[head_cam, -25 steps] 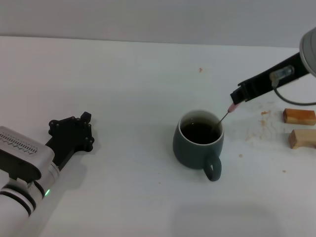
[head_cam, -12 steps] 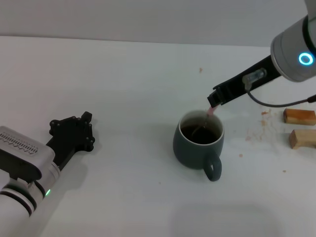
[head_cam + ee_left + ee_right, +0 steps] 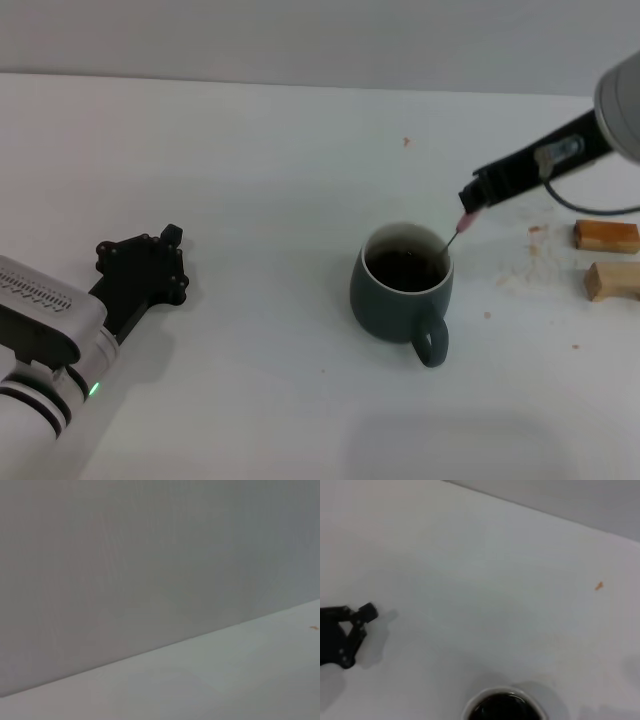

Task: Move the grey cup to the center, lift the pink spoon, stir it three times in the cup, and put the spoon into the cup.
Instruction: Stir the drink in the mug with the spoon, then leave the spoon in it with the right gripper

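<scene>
Head view, grey cup (image 3: 402, 282): mid-table, handle toward the robot, dark liquid inside.
Head view, right gripper (image 3: 468, 213): clamped on pink spoon (image 3: 458, 232), whose tip dips into the cup's far-right rim.
Head view, left gripper (image 3: 140, 272): far left of cup; finger state unclear.
Head view, wooden blocks (image 3: 608, 258): right of cup.
Right wrist view: cup rim (image 3: 501, 705) at the frame edge, left gripper (image 3: 342, 635) well beyond.

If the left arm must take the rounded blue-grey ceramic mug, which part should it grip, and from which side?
Probably the body of the rounded blue-grey ceramic mug, from the robot's left: that wall is bare, while the loop handle points toward the robot and the right claw holds the slim pink-handled spoon over the right rim.
</scene>
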{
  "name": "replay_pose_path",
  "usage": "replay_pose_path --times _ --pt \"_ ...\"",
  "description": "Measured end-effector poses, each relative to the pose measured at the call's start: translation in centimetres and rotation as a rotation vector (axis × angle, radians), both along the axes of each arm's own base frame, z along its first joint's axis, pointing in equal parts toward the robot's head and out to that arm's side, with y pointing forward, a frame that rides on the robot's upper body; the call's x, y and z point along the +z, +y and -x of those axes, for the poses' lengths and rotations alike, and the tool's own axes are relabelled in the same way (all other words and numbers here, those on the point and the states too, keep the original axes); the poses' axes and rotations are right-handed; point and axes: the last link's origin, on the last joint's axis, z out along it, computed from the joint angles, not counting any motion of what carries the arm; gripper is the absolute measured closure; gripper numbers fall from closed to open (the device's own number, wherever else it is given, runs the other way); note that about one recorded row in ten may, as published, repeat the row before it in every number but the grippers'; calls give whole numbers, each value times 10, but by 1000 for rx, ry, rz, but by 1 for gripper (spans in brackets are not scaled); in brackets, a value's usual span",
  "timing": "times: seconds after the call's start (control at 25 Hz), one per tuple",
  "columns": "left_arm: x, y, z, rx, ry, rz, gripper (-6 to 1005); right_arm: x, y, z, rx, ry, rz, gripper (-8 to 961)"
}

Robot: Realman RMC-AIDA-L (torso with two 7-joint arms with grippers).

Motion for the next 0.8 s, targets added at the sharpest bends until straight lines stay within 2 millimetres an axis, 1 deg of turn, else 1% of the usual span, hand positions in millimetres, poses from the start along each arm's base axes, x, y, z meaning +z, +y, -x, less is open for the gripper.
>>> replay_pose_path --times 0.2,0.36,0.56,0.8 --pt "1 0 -3 -12 -10 -9 1001 -13 -9 8 22 17 35 879" --pt "2 0 -5 -26 -18 -21 1001 -19 -7 16 46 25 42 878" --pt "9 -1 -6 -49 -34 -57 1001 -16 2 11 13 33 18 877" --pt "19 3 -5 -47 -50 -110 1001 -21 1 6 -8 15 16 876"
